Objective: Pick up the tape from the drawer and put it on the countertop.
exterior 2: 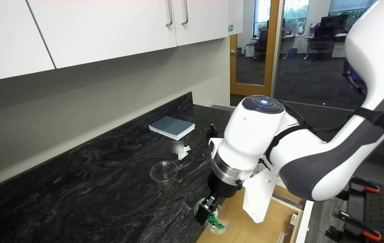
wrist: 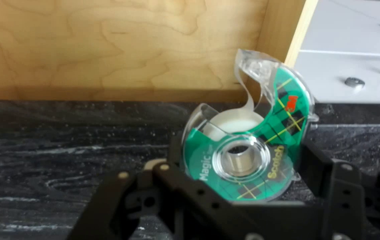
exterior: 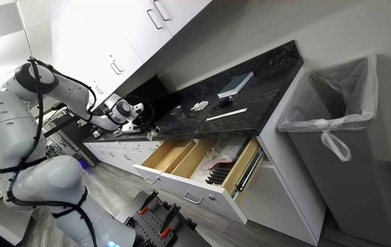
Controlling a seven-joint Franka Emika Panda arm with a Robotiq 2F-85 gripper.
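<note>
Tape (wrist: pixel 260 153) clamped in gripper (wrist: pixel 242 156) (green Scotch dispenser, clear plastic tip); below gripper, dark countertop (exterior 2: pixel 117 189) and pulled-out drawer (exterior: pixel 174 186).

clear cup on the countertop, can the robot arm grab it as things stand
Probably not yet: the gripper is closed on the tape, so its jaws look taken. Otherwise the way seems free, with the clear cup close by and nothing visible between them.
</note>
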